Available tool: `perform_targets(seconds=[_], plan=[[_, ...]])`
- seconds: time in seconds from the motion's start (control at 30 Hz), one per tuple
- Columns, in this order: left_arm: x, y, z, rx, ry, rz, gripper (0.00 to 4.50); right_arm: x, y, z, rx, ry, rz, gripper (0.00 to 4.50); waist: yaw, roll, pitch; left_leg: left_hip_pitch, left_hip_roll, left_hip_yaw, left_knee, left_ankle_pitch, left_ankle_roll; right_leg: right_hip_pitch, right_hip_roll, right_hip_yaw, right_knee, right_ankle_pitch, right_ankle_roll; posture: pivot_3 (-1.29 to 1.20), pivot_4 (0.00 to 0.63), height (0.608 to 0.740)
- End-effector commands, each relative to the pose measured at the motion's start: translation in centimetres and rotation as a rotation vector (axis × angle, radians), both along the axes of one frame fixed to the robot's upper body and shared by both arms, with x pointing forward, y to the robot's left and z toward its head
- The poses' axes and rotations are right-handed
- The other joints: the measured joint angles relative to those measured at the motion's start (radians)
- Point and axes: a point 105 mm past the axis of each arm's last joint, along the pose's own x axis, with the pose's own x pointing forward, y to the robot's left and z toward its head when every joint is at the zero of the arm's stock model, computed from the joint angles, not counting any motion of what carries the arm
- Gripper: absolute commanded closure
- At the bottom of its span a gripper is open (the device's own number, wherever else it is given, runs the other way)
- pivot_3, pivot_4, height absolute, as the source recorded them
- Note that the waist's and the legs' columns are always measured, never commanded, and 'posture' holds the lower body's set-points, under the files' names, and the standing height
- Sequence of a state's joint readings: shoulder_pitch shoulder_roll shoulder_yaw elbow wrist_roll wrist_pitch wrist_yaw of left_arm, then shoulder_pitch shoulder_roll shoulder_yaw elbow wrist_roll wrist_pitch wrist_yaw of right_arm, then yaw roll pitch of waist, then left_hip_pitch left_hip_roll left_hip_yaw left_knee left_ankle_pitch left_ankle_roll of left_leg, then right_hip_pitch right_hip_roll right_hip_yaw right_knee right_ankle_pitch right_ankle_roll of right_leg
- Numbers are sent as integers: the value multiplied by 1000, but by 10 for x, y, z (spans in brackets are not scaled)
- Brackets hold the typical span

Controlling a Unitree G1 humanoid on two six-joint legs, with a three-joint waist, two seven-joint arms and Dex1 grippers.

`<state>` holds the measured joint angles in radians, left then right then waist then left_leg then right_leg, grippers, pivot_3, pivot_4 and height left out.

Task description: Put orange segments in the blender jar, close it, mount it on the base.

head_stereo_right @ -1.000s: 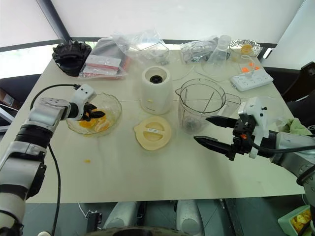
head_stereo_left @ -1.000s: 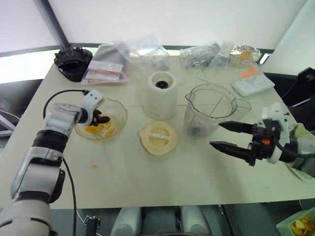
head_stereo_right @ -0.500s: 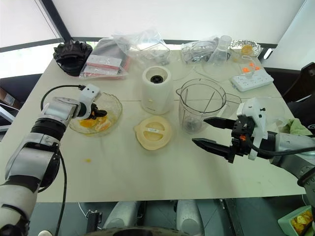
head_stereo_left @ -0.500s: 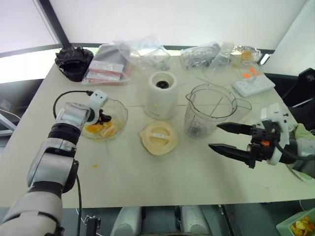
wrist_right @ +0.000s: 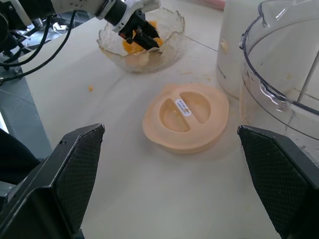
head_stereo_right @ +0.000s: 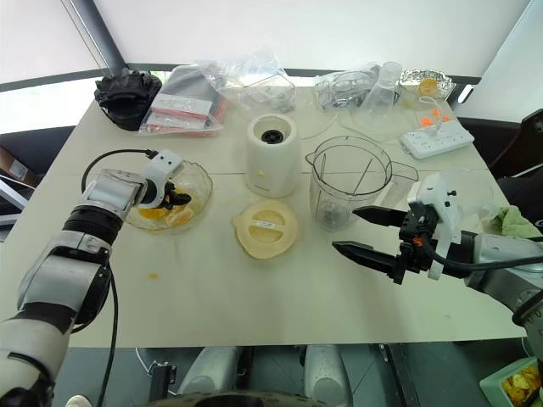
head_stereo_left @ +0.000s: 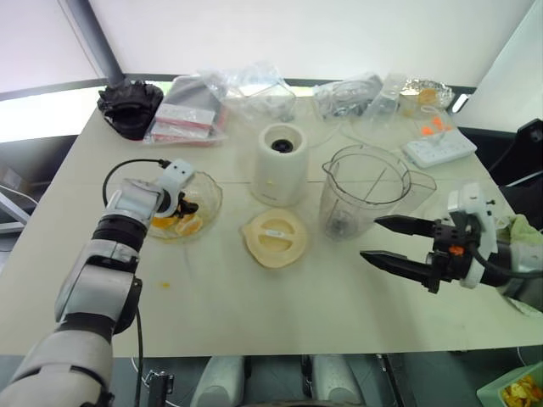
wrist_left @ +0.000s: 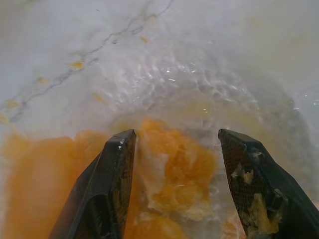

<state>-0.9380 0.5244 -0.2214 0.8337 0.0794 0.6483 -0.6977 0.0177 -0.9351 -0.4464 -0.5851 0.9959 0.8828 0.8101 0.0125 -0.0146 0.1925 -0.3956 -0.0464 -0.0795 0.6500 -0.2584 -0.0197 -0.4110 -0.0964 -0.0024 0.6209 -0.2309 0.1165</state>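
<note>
Left wrist view is showing the left gripper (wrist_left: pixel 174 186) sitting in the glass bowl (head_stereo_right: pixel 197 180), its fingers parted around the orange segments (wrist_left: pixel 174 174) and closing on nothing. Over by the blender jar (head_stereo_right: pixel 348 182), the right gripper (head_stereo_right: pixel 363 232) is hovering wide open and empty. Beside the jar the base (head_stereo_right: pixel 271 155) is standing, the cream lid (head_stereo_right: pixel 265 227) lying in front.

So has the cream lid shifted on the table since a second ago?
No. The cream lid lies in the same spot on the table, in front of the base and beside the blender jar.
</note>
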Motion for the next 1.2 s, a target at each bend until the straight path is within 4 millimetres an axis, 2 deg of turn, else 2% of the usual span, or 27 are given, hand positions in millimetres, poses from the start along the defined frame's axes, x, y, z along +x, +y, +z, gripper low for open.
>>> perform_targets(seconds=[0.03,0.27,0.37,0.5,0.77,0.93,1.03,1.2], plan=[[-1,-1,0,4,0,-6,1769,0,1,7,-6,-49,5,27,0,0,0,0,0,0,0,0,0,0,0,0,0,0,0,0,150,740],[-2,5,-6,7,21,33,1769,2,1,7,-9,-59,-3,27,0,0,0,0,0,0,1,0,0,0,0,0,2,0,0,0,150,740],[-3,7,-8,-2,32,53,2579,2,1,7,-10,-62,-5,0,-1,0,0,1,0,0,1,0,0,0,0,0,3,0,0,0,150,740],[-3,11,-8,-6,38,80,4479,3,0,7,-11,-67,-11,0,-2,0,0,3,0,0,2,0,0,0,0,1,6,0,0,0,150,740],[-1,14,-7,9,26,93,4479,5,1,7,-11,-72,-17,0,-2,0,0,3,0,0,3,0,0,1,0,1,8,0,0,0,150,740],[2,10,5,-36,-32,85,4479,5,0,6,-12,-71,-17,0,-2,0,0,3,0,0,3,0,0,1,0,1,8,0,0,0,150,740],[2,4,26,-139,-89,92,4479,4,0,5,-13,-65,-19,0,-2,0,0,3,0,0,3,0,0,0,0,1,8,0,0,0,150,740],[-11,-2,60,-274,-158,115,4479,1,-1,3,-12,-50,-25,0,0,-1,0,2,0,-1,3,0,0,-1,0,1,8,0,0,0,150,740]])
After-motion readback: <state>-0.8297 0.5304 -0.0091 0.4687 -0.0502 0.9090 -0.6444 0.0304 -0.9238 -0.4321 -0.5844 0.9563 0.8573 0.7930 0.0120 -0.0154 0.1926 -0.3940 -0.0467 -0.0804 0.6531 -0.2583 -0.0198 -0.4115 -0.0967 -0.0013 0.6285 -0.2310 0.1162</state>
